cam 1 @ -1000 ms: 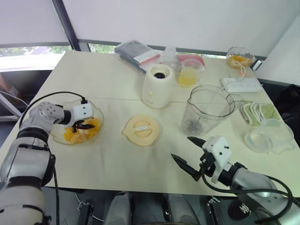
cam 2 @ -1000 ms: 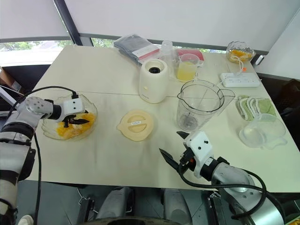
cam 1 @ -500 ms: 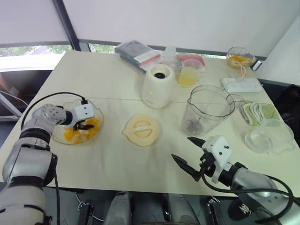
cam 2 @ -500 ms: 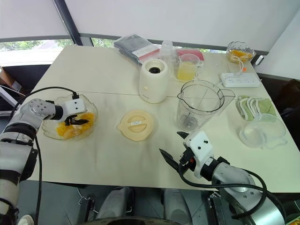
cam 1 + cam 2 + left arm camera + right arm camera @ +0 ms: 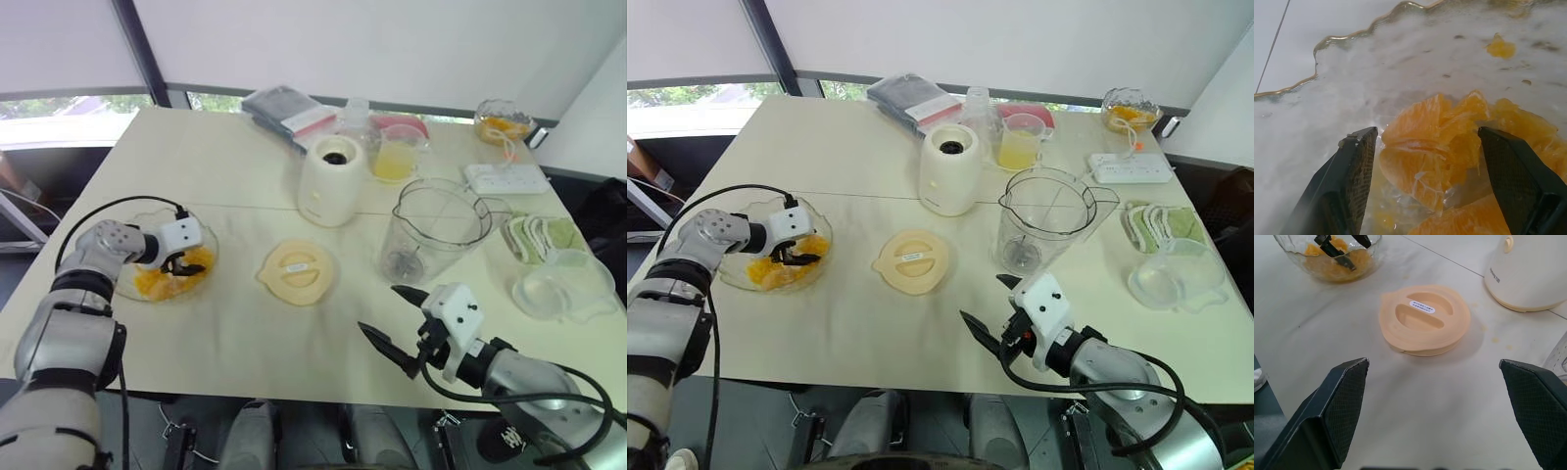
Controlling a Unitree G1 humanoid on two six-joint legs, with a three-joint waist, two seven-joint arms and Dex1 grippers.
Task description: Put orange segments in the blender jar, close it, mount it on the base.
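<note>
Left tool open astride orange segments in bowl, right tool wide open, empty

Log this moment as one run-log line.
left gripper: open, straddling glossy orange segments in scalloped glass bowl | right gripper: open, idle | clear plastic blender jar: empty

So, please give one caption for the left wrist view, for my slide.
Open left tool straddling orange segments in the scalloped glass bowl.

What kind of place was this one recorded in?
Probably an indoor lab or office staged as a kitchen demo: a plain cream table set against windows with blinds, holding the blender jar, its base, a power strip and a glass bowl of orange segments.
</note>
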